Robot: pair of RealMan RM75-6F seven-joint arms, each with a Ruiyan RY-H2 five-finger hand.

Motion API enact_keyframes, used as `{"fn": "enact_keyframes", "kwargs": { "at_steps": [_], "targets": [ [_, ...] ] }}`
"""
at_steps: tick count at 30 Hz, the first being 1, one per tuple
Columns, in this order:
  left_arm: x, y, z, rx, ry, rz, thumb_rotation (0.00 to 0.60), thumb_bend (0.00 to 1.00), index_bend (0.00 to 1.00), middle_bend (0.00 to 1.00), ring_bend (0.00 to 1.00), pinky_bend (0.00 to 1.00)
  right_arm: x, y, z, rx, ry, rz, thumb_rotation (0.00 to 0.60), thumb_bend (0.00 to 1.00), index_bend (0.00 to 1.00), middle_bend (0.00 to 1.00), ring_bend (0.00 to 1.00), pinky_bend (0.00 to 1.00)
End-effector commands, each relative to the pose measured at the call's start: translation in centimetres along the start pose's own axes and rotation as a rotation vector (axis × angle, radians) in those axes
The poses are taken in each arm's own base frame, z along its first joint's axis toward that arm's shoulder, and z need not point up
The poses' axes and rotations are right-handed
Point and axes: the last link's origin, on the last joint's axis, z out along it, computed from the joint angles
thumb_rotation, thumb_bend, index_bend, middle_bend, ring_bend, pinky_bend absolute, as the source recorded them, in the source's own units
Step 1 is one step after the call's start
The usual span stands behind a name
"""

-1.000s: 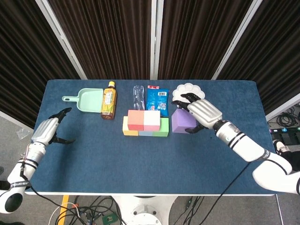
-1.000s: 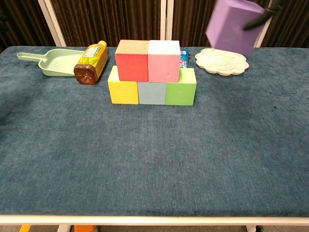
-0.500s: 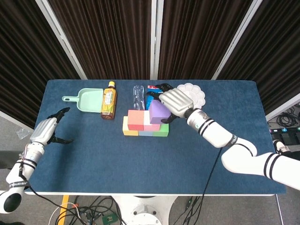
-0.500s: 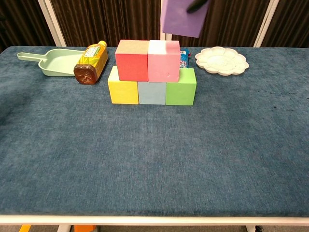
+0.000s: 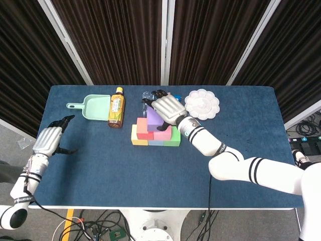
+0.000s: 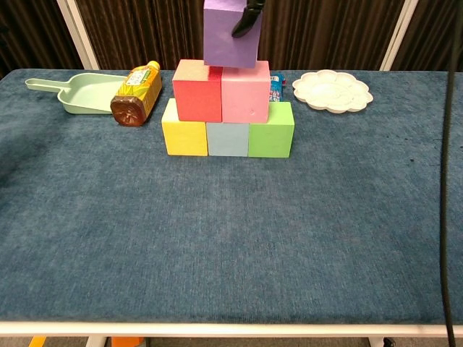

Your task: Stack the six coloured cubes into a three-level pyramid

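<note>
Right hand: my right hand (image 5: 167, 109) grips the purple cube (image 6: 231, 33), fingers clamped over its top and sides; in the chest view 1 dark fingertip (image 6: 246, 16) shows on its front face.
Purple cube: it sits at the top of the stack, over the seam between the red cube (image 6: 197, 91) and the pink cube (image 6: 244, 92), its lower edge at their tops; I cannot tell whether it rests on them.
Bottom row: yellow cube (image 6: 184, 129), blue-grey cube (image 6: 227, 139) and green cube (image 6: 271, 129) stand side by side, touching, on the blue table (image 6: 231, 231).
Left hand: my left hand (image 5: 48, 141) is at the table's left edge, well apart from the stack, fingers apart and holding nothing.
Behind the stack: a tea bottle (image 6: 136, 94) lies on its side beside a green dustpan (image 6: 83, 92); a white flower-shaped dish (image 6: 332, 90) sits to the right.
</note>
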Motion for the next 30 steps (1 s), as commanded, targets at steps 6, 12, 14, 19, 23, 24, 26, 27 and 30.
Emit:
{"fn": "enact_keyframes", "kwargs": {
  "at_steps": [6,12,14,19,23,24,26,27,30],
  "targets": [
    [-2.9,-0.3,-1.0,-0.028,0.083,0.244,0.6,0.1,0.0,0.07,0.13,0.13,-0.4,-1.1,0.9,-0.007,-0.006,-0.029,0.6,0.14,0.13,0.39,0.03,0.0],
    [-4.2,-0.1,-2.1,-0.024,0.082,0.232,0.6,0.09,0.0,0.07,0.13,0.13,-0.6,-1.5,1.1,-0.012,-0.012,-0.037,0.6,0.14,0.13,0.39,0.03,0.0],
    [-4.4,0.0,-2.4,-0.023,0.072,0.222,0.6,0.1,0.0,0.07,0.13,0.13,-0.7,-1.6,1.2,-0.012,-0.017,-0.038,0.6,0.14,0.13,0.38,0.03,0.0],
    [-4.5,0.1,-2.6,-0.021,0.076,0.207,0.6,0.09,0.0,0.07,0.13,0.13,-0.7,-1.6,1.1,-0.014,-0.02,-0.039,0.6,0.14,0.13,0.38,0.03,0.0],
    [-4.4,0.3,-2.7,-0.023,0.084,0.199,0.6,0.09,0.0,0.07,0.13,0.13,-0.8,-1.6,1.1,-0.015,-0.025,-0.039,0.6,0.14,0.13,0.38,0.03,0.0],
    [-4.5,0.4,-2.7,-0.024,0.086,0.197,0.6,0.09,0.0,0.07,0.13,0.13,-0.8,-1.6,1.1,-0.015,-0.026,-0.04,0.6,0.14,0.13,0.38,0.03,0.0],
    [-4.5,0.5,-2.7,-0.026,0.087,0.193,0.6,0.09,0.0,0.07,0.13,0.13,-0.8,-1.7,1.1,-0.015,-0.031,-0.04,0.6,0.14,0.13,0.38,0.03,0.0],
    [-4.5,0.5,-2.7,-0.027,0.087,0.192,0.6,0.09,0.0,0.07,0.13,0.13,-0.8,-1.7,1.1,-0.015,-0.031,-0.041,0.6,0.14,0.13,0.38,0.03,0.0],
    [-4.6,0.5,-2.7,-0.028,0.083,0.191,0.6,0.1,0.0,0.07,0.13,0.13,-0.9,-1.8,1.2,-0.015,-0.032,-0.041,0.6,0.14,0.13,0.38,0.03,0.0]
  ]
}}
